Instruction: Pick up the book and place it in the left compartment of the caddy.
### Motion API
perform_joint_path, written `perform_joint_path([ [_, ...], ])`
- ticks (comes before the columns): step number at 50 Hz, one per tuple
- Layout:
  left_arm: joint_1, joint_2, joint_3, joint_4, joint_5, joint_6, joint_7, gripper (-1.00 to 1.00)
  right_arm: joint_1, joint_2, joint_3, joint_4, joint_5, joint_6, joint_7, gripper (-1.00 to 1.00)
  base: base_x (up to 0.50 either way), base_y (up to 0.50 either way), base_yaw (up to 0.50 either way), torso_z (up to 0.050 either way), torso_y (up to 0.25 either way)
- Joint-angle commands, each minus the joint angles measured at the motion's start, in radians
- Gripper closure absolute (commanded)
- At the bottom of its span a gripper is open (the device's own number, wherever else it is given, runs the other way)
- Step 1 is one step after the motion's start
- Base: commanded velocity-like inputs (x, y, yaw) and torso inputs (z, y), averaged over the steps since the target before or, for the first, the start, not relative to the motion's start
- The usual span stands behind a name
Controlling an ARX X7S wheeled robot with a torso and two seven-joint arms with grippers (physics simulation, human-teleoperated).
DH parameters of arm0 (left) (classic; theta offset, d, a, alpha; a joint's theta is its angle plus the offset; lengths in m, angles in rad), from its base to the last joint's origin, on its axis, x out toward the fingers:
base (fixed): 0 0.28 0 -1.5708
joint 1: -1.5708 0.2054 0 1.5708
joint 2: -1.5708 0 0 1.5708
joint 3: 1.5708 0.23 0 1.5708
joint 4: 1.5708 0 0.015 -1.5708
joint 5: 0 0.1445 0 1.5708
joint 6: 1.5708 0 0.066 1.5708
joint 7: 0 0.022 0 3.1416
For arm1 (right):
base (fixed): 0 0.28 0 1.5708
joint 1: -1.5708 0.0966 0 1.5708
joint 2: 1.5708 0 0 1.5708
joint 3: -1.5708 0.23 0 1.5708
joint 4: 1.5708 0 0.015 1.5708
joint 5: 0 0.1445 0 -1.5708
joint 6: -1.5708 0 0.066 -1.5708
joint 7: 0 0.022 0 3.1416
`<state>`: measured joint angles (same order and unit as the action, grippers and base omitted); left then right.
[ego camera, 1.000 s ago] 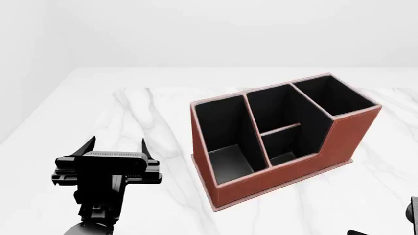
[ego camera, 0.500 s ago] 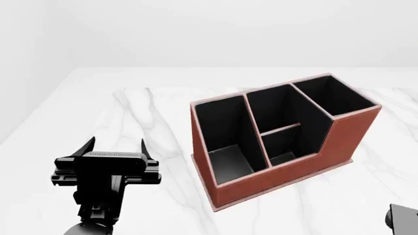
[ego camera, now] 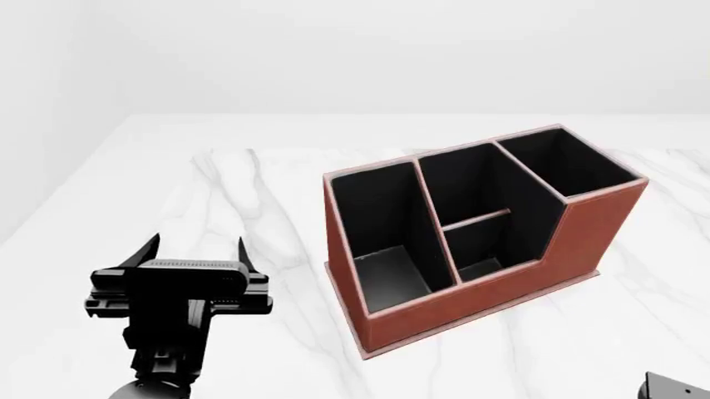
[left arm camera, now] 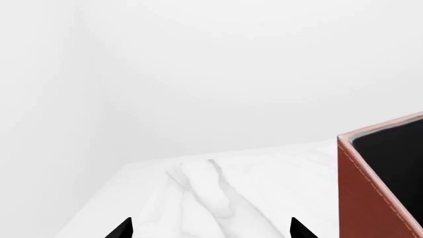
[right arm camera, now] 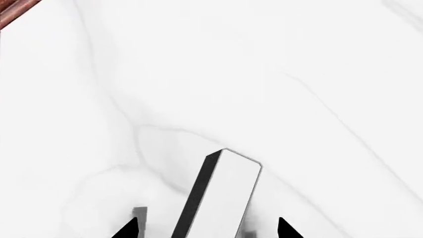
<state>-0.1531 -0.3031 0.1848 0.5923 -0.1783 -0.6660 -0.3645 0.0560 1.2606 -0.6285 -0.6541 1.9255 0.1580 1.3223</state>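
Book point(right arm camera: 221, 196) lengthwise between the jaws

Matte black left tool point(ego camera: 192, 249) (pointed fingertips, ribbed grey strip).

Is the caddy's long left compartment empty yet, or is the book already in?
Empty: left compartment shows only black lining; the book sits between the right gripper fingertips.

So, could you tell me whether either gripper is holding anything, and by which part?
The right gripper has the book standing between its fingertips, but contact is out of view. The left gripper is open and empty.
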Motion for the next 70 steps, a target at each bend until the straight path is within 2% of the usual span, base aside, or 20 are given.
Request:
perform_joint_path([
  [1,0.004,0.018,-0.031,0.013,-0.001,0.0,0.029,-1.0,-0.009,-0.061,0.004,0.053,-0.032,0.011,-0.068,-1.0,0.0,0.0,0.0,0.0,0.0],
  [18,-0.001,0.013,-0.025,0.019,-0.006,-0.007,0.022,-1.0,-0.007,-0.111,-0.019,0.113,-0.037,0.031,-0.12,-1.0,0.0,0.0,0.0,0.0,0.0],
  [19,0.0,0.013,-0.025,0.018,-0.006,-0.005,0.022,-1.0,-0.007,-0.111,-0.02,0.112,-0.038,0.032,-0.119,1.0,0.0,0.0,0.0,0.0,0.0],
  [34,0.005,0.008,-0.026,0.019,-0.011,-0.001,0.015,-1.0,0.026,-0.1,-0.02,0.066,-0.1,0.064,-0.085,1.0,0.0,0.0,0.0,0.0,0.0],
  [40,0.005,0.006,-0.026,0.021,-0.013,-0.001,0.013,-1.0,0.074,-0.075,-0.005,0.027,-0.183,0.091,-0.045,1.0,0.0,0.0,0.0,0.0,0.0],
  [42,0.005,0.006,-0.026,0.021,-0.014,0.0,0.012,-1.0,0.156,-0.059,-0.003,-0.008,-0.242,0.18,-0.039,1.0,0.0,0.0,0.0,0.0,0.0],
  [43,0.005,0.006,-0.025,0.02,-0.014,0.001,0.012,-1.0,0.288,-0.037,0.01,-0.049,-0.276,0.314,-0.051,1.0,0.0,0.0,0.0,0.0,0.01],
  [44,0.005,0.006,-0.025,0.02,-0.014,0.001,0.011,-1.0,0.293,-0.04,0.01,-0.048,-0.273,0.318,-0.049,1.0,0.0,0.0,0.0,0.0,0.0],
  [46,0.008,0.006,-0.024,0.018,-0.015,0.005,0.011,-1.0,0.475,-0.015,0.041,-0.066,-0.199,0.474,-0.101,1.0,0.0,0.0,0.0,0.0,0.0],
  [56,0.001,0.001,-0.025,0.032,-0.019,-0.01,0.005,-1.0,0.717,-0.007,0.128,-0.066,-0.024,0.564,-0.139,1.0,0.0,0.0,0.0,0.0,0.001],
  [61,0.0,0.001,-0.024,0.028,-0.021,-0.007,0.004,-1.0,0.874,-0.035,0.143,-0.083,0.147,0.628,-0.136,1.0,0.0,0.0,0.0,0.0,0.0],
  [70,-0.001,-0.001,-0.023,0.025,-0.023,-0.004,0.001,-1.0,1.129,-0.191,0.064,0.0,0.375,0.706,-0.061,1.0,0.0,0.0,0.0,0.0,0.001],
])
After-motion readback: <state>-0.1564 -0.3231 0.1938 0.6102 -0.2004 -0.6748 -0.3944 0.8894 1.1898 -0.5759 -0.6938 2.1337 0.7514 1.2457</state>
